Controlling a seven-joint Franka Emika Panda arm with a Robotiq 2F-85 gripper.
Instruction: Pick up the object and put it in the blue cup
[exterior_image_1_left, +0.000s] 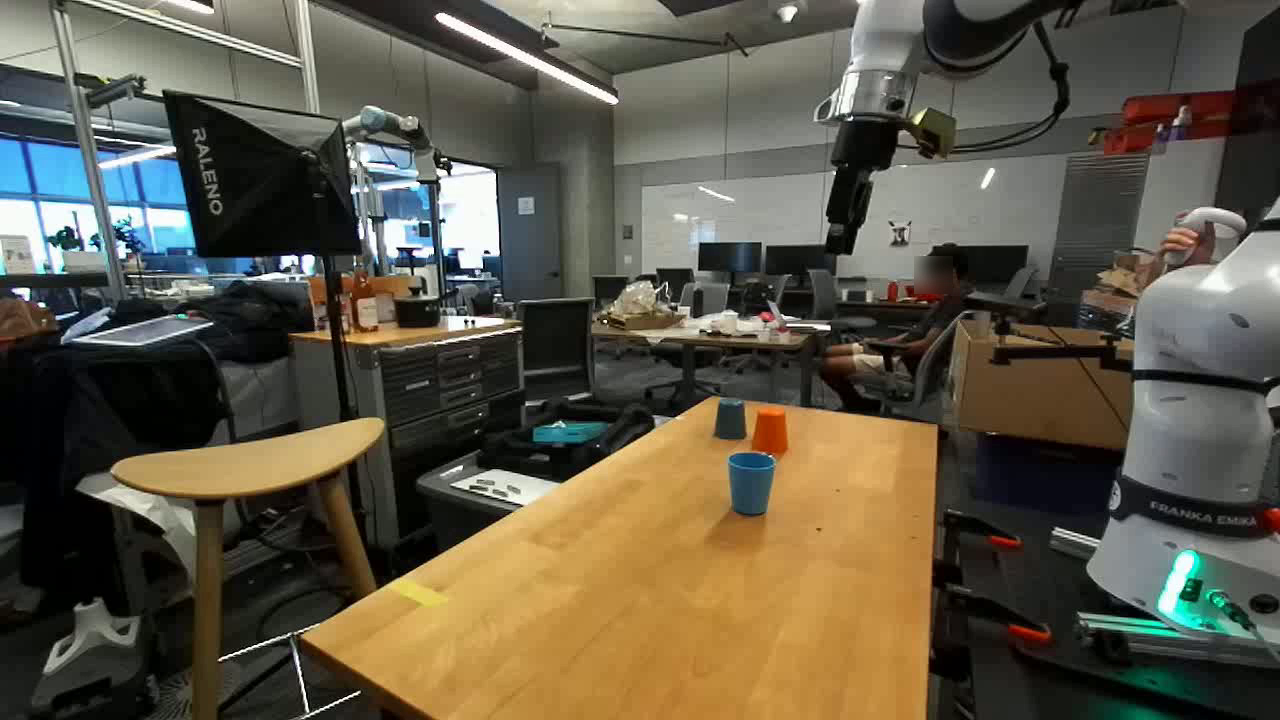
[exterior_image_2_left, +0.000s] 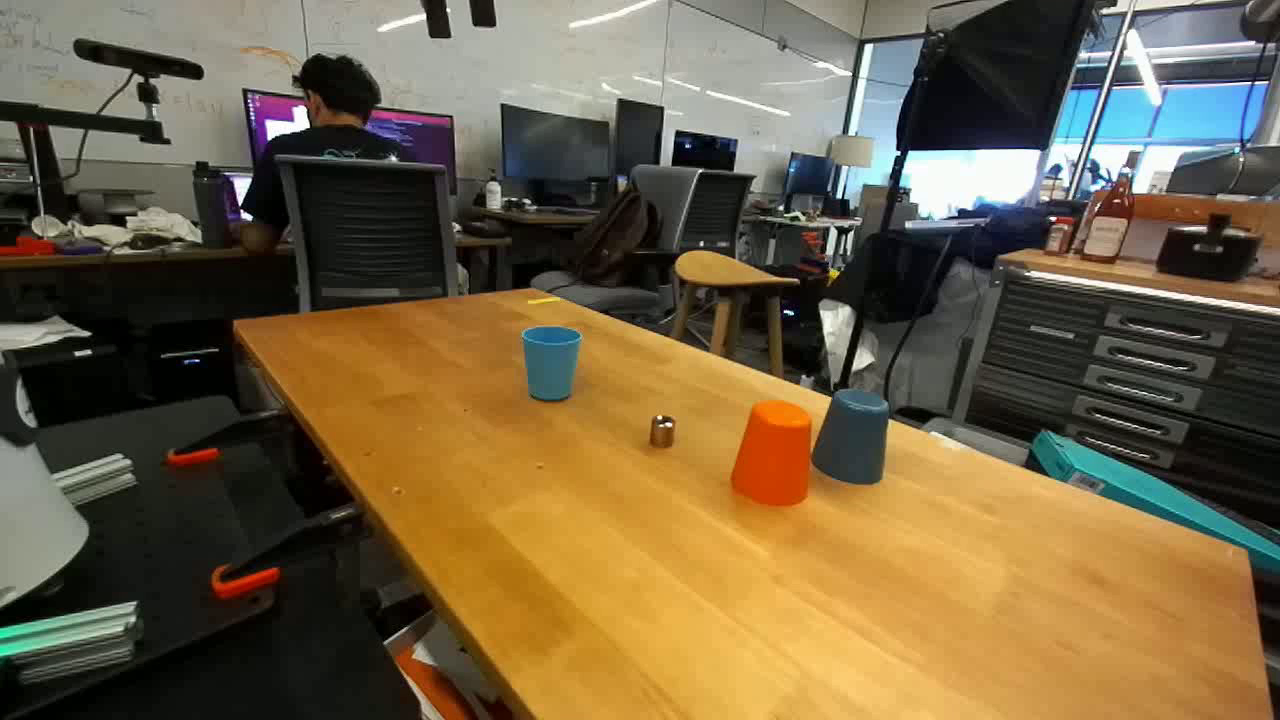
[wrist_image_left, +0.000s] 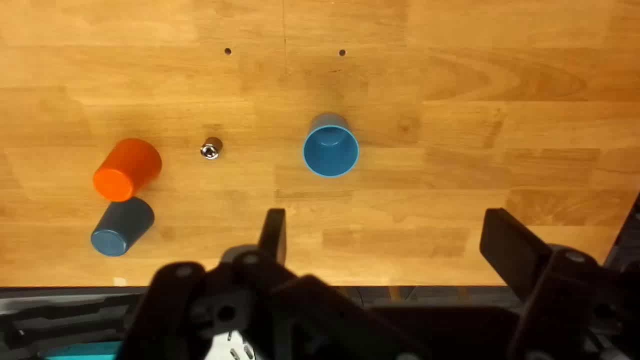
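At the left of my wrist view I have a dark blue-grey cup (wrist_image_left: 123, 226), upside down, and just above it in the frame an orange cup (wrist_image_left: 131, 165), also inverted. Next, left of centre, the small metal cylinder (wrist_image_left: 212, 148) stands on the wooden table (wrist_image_left: 465, 150). Near the middle, a little above centre, the blue cup (wrist_image_left: 330, 152) stands upright, mouth up. Across the lower frame my gripper (wrist_image_left: 384, 212) has its fingers spread wide, gripping nothing; in an exterior view the gripper (exterior_image_1_left: 841, 240) hangs at upper right, well above the table.
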